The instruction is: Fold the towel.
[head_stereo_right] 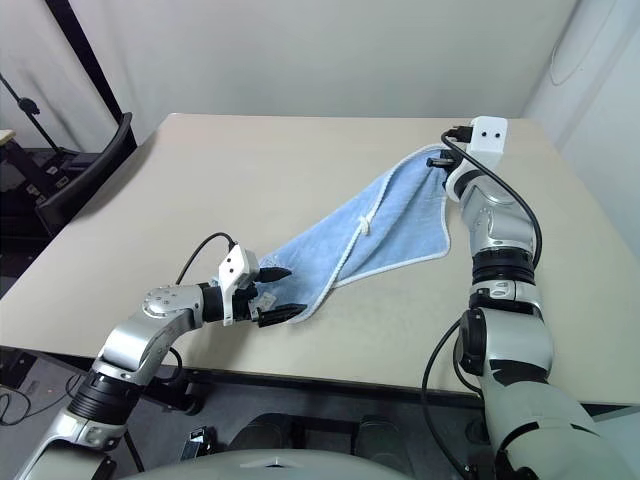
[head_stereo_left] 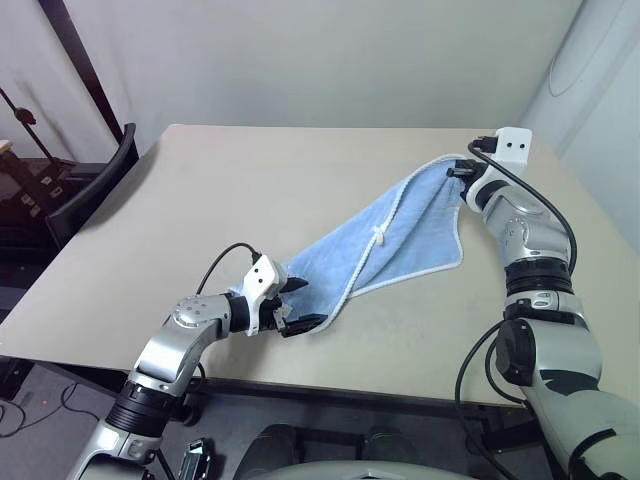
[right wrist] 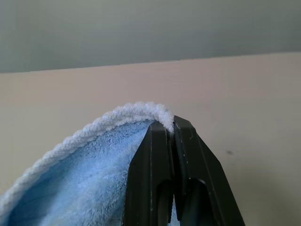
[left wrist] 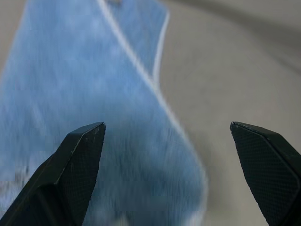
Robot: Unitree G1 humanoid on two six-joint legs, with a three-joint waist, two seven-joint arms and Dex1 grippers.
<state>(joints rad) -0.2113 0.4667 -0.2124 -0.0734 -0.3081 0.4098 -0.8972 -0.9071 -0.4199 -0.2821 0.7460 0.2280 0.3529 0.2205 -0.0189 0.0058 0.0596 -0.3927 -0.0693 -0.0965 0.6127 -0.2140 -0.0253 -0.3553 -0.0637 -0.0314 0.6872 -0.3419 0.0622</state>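
Left eye view: the towel point(head_stereo_left: 385, 245) lies stretched in a diagonal band across the table point(head_stereo_left: 200, 200), from the near edge toward the far right side.
Towel condition: twisted and partly rolled over on itself, its white edging crossing the middle of the band; no flat, aligned fold is visible.
Right gripper point(right wrist: 172, 129): clamped tight on the far corner of the towel at the white edging, holding that corner lifted off the table.
Left gripper point(head_stereo_left: 297, 304): jaws spread wide, positioned at the near end of the towel, with cloth lying between the fingers point(left wrist: 75, 169); nothing is pinched.
Done: one corner is secured.
Remaining: judged from the layout, the near corner needs to be grasped, the cloth spread flat, then one half brought over the other.
Progress estimate: early stage.
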